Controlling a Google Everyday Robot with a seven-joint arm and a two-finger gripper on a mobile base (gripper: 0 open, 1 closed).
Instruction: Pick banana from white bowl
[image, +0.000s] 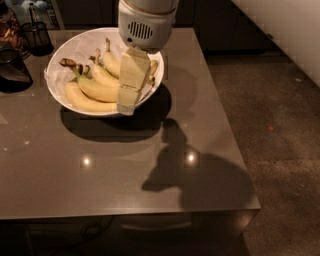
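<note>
Okay so I'm watching the gripper (127, 104) hanging over the right side of the round white bowl (56, 91), with its cream plastic tip down by the rim. It's released. The long curved banana (97, 90) with the dark dried stem is lying in the paper-lined bowl, which is sitting on the glossy grey table (100, 180).

A glossy grey-brown table (100, 190) carrying two small light glints stands on a speckled brown floor (280, 165). Dark cabinets (225, 25) line the back, and a pale robot arm shows at the upper right.
</note>
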